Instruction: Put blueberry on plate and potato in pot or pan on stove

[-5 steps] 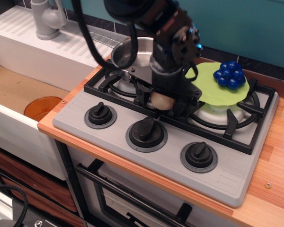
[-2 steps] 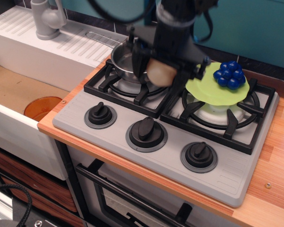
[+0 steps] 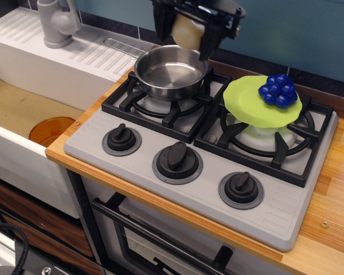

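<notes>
Black gripper (image 3: 189, 31), top centre of frame: closed on pale beige egg-shaped potato (image 3: 187, 31), raised above far rim of shiny steel saucepan (image 3: 170, 72) on grey hob (image 3: 275, 200) — likely for release into it. Glossy deep-blue berry cluster (image 3: 278, 90), right of centre: resting on lime-green plate (image 3: 249, 100), apparently done.

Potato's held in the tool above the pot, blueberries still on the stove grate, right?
Not quite. The blueberries sit on the green plate, not the grate. The observation.image view shows it. The potato is held in the tool above the pot.
</notes>
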